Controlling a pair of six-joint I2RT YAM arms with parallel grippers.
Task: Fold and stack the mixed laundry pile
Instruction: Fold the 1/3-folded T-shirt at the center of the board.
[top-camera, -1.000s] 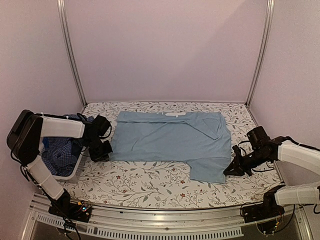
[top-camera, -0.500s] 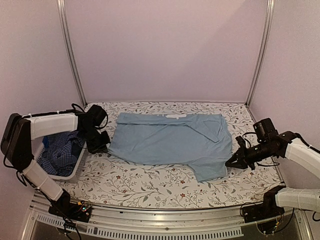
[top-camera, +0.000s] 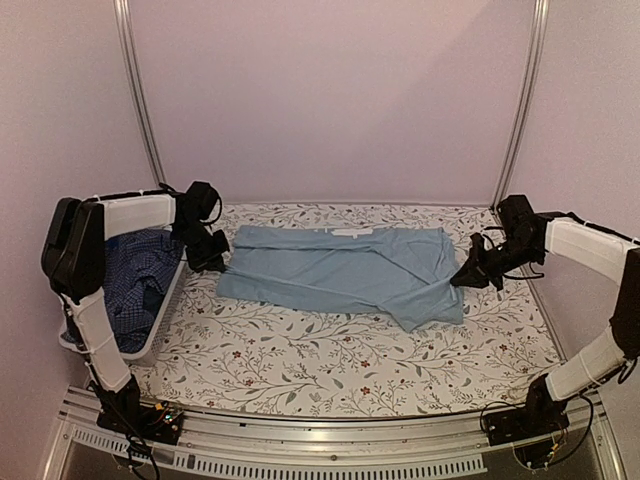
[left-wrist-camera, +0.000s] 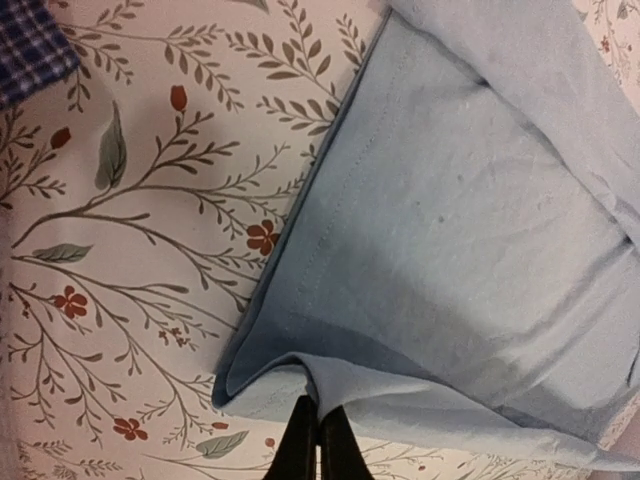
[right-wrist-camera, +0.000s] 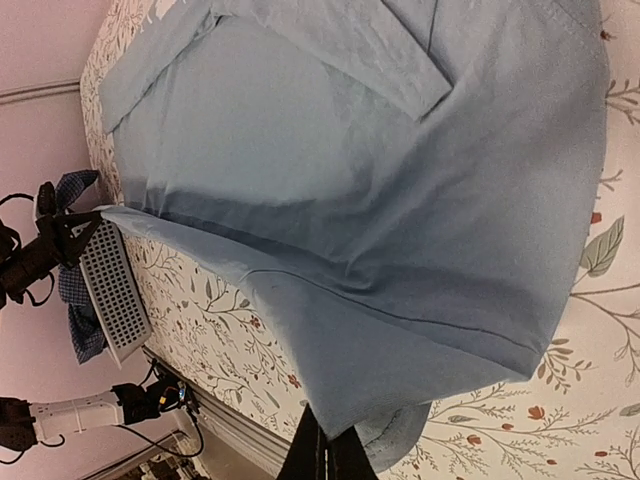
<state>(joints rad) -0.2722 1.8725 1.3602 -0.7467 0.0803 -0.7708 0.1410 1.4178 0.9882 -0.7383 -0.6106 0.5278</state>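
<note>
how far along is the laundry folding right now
Early: nothing is stacked yet. In hand: the light-blue shirt is spread on the table, left gripper and right gripper shut on its corners, seemingly starting a fold. Left: the checked shirt waiting in the basket.

Lab test booth: aluminium frame (top-camera: 135, 100), plain walls (top-camera: 330, 100)

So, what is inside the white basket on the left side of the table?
A crumpled dark blue checked shirt fills the white basket. Anything lying under that shirt is covered, and the left arm hides the basket's left side.
</note>
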